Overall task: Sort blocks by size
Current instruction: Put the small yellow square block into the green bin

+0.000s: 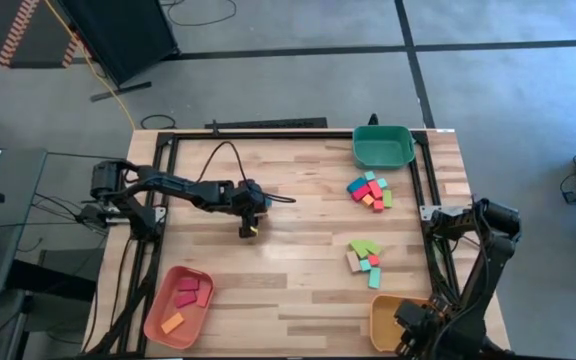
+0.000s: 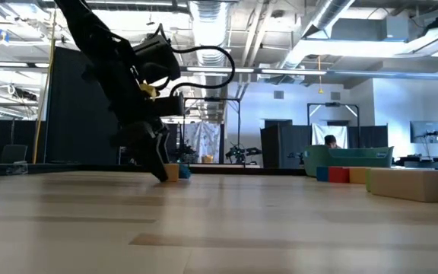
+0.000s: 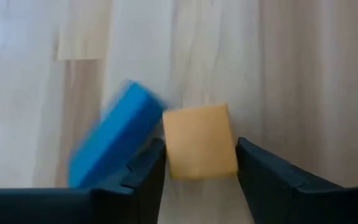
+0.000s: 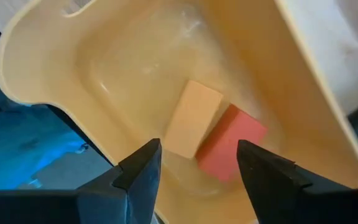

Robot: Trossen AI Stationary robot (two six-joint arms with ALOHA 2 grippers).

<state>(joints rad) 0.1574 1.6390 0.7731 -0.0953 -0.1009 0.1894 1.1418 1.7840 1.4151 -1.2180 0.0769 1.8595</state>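
High view had the left gripper (image 1: pixel 247 229) reaching out over the middle of the wooden bench (image 1: pixel 298 290), tip pointed down at the surface. Left wrist view showed its fingers (image 3: pixel 143 177) spread on either side of an orange block (image 3: pixel 199 141), which sat flat on the bench between them; whether the pads touched it, could not tell. A blue block (image 3: pixel 114 138) lay tilted just beside the orange one, against the outside of one finger, blurred. Low view showed the same gripper (image 2: pixel 160 169) down at bench level with the orange block (image 2: pixel 172 172) and the blue one (image 2: pixel 184 171) at its tip.

Right gripper (image 1: pixel 413 322) sat at the near right corner over the yellow tray (image 1: pixel 386 322). Right wrist view showed its fingers (image 4: pixel 138 168) apart, holding nothing, above that tray (image 4: pixel 303 93), with a pale orange block (image 4: pixel 192 118) and a red block (image 4: pixel 231 143) lying side by side, touching, on the tray floor.

Two loose piles of mixed blocks lay on the right half of the bench: one (image 1: pixel 369 191) just below the green tray (image 1: pixel 383 146) at the far right, the other (image 1: pixel 364 259) nearer the front. Salmon tray (image 1: pixel 177 305) at the near left corner held four blocks, three pink (image 1: pixel 190 291) and one orange (image 1: pixel 172 322).
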